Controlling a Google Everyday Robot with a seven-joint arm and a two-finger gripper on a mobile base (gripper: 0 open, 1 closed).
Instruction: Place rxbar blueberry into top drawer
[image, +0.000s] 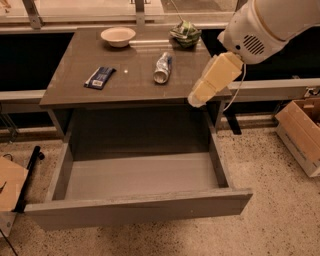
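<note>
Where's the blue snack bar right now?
The rxbar blueberry lies flat on the left side of the tabletop, nearer the camera than the white bowl and left of the can. The gripper hovers at the tabletop's right front edge.
</note>
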